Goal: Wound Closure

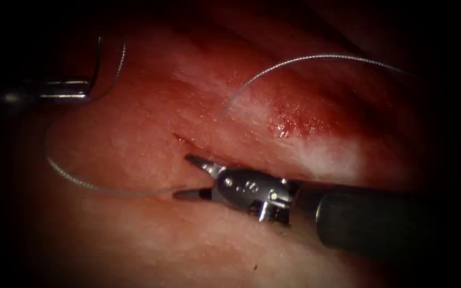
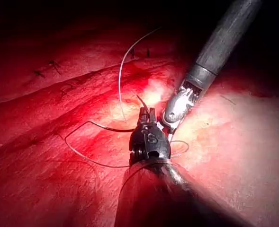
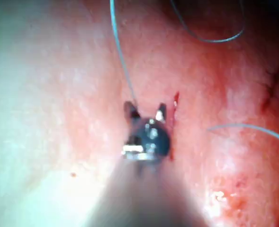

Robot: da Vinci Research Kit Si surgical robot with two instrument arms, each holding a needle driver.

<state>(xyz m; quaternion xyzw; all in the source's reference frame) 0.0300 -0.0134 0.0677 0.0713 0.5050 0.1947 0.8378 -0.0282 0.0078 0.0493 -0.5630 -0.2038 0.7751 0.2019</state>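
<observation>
- My left tool (image 2: 146,112) sits at 10 o'clock in the endoscope view. Its jaws are clamped together on the needle (image 1: 119,66), seemingly near one end of the curve.
- The needle arcs above the tissue (image 1: 134,240), not in it.
- My right tool (image 1: 182,176) enters from 4 o'clock with its jaws apart, gripping nothing, at the cut (image 1: 183,142).
- The thread (image 1: 305,57) arcs at 1 o'clock and loops from 8 o'clock to the lower jaw.
- Red fluid (image 1: 294,125) lies right of the cut.
</observation>
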